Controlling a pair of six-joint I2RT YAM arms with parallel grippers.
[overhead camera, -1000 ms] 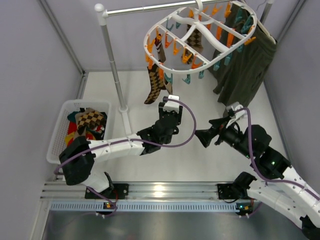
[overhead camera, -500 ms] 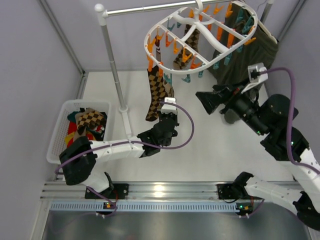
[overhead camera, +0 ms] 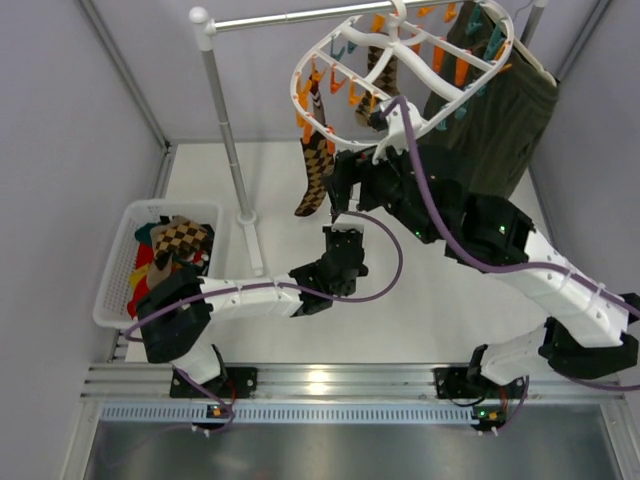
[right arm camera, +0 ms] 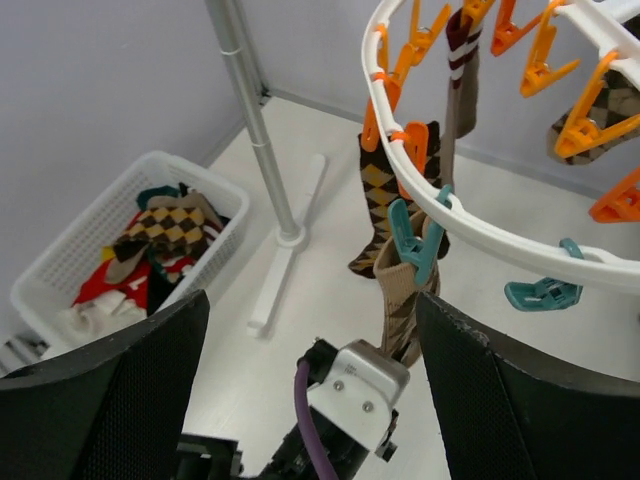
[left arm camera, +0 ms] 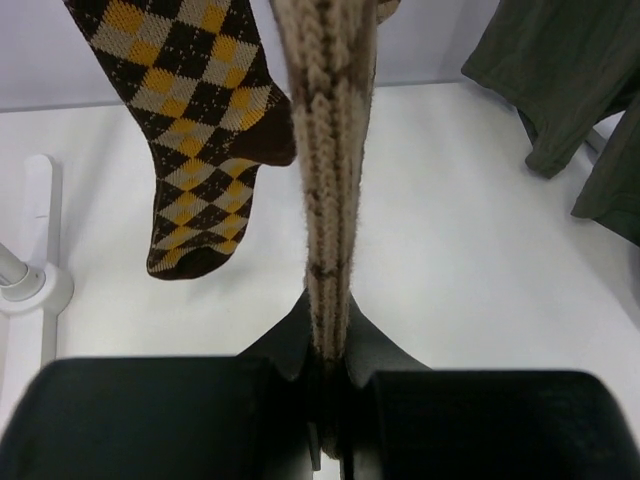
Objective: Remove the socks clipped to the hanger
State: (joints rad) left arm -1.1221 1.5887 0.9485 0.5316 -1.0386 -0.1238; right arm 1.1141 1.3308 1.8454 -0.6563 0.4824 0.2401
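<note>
The tan ribbed knit sock [left arm camera: 325, 190], flecked with faint darker diamonds, hangs straight down and shows edge-on in the left wrist view. A teal plastic clip [right arm camera: 412, 238] pinches its upper end on the near rim of the white plastic oval hanger [right arm camera: 470, 250]. Its lower end sits between the black fingers of the left claw [left arm camera: 325, 350], which are closed tight onto it. Just beside it, on the same rim, hangs a dark brown and yellow argyle sock [left arm camera: 195, 140], apart from that claw. The right claw [right arm camera: 312, 300] hovers above the left one, its fingers spread wide with nothing between them. The tan sock's tip is hidden inside the left claw's grip, and its top is cut off in the left wrist view. From the overhead camera, the right arm [overhead camera: 470, 225] covers most of it.
</note>
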